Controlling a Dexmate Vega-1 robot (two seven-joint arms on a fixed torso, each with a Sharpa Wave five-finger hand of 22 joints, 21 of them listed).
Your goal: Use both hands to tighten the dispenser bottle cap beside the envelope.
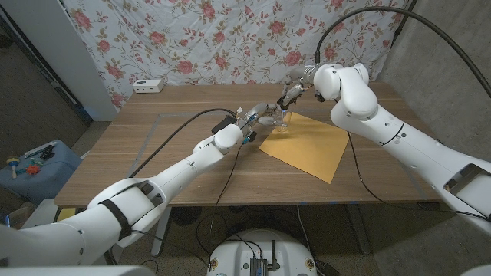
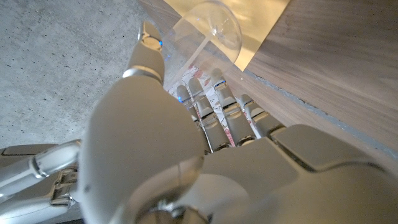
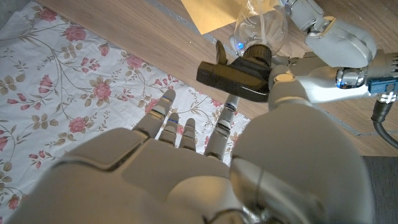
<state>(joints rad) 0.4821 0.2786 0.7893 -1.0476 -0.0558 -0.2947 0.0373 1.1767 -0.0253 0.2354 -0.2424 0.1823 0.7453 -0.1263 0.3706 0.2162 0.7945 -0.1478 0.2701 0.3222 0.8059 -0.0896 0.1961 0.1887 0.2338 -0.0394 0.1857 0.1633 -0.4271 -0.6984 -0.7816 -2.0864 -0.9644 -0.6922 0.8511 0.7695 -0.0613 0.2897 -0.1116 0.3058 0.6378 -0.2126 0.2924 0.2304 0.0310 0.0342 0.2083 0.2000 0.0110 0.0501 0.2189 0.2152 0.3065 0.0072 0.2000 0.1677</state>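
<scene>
Dispenser bottle (image 1: 282, 121) stands at the far corner of the yellow envelope (image 1: 304, 147) on the wooden table (image 1: 179, 199), left hand (image 1: 259, 116) gripping its clear body. Right wrist view shows the black pump cap (image 3: 239, 73) — right hand (image 1: 294, 87) pinching it. Farther back, a white power strip (image 1: 147, 86) — floral cloth (image 1: 230, 38) behind.

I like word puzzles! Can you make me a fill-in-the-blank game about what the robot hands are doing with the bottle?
1. The clear bottle stands at the edge of a yellow ____.
2. The bottle's pump top is coloured ____.
3. The left hand holds the bottle's body, and the right hand is up at its ____.

Missing words: envelope; black; top
</scene>
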